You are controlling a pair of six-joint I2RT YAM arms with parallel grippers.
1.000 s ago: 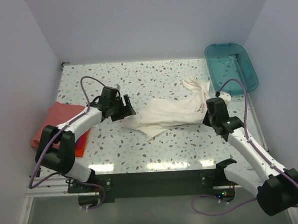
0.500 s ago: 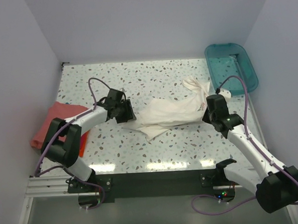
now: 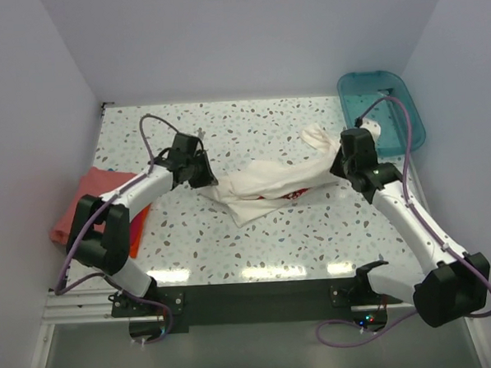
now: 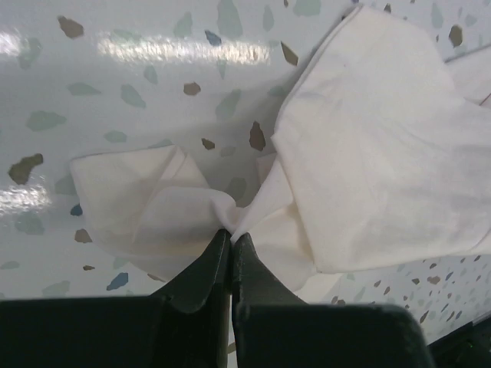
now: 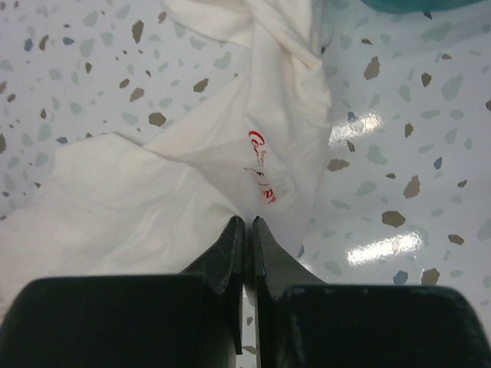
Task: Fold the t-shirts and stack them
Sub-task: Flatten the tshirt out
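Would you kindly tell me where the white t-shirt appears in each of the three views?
Top external: the white t-shirt lies stretched across the middle.
Left wrist: white t-shirt fills centre and right.
Right wrist: white t-shirt fills centre and left.
Shared landmark: the speckled table.

Robot lab cell: plain white walls [image 3: 246,35] enclose a speckled table [image 3: 250,122].

White arms [image 3: 135,192], black joints [image 3: 355,158] (purple cables [image 3: 151,116]).

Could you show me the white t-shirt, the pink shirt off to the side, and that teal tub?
white t-shirt [image 3: 270,183], top view, middle of the bunched cloth.
salmon-pink t-shirt [image 3: 85,188], top view, its far, uncovered part.
teal tub [image 3: 364,83], top view, bare inside near its far left corner.
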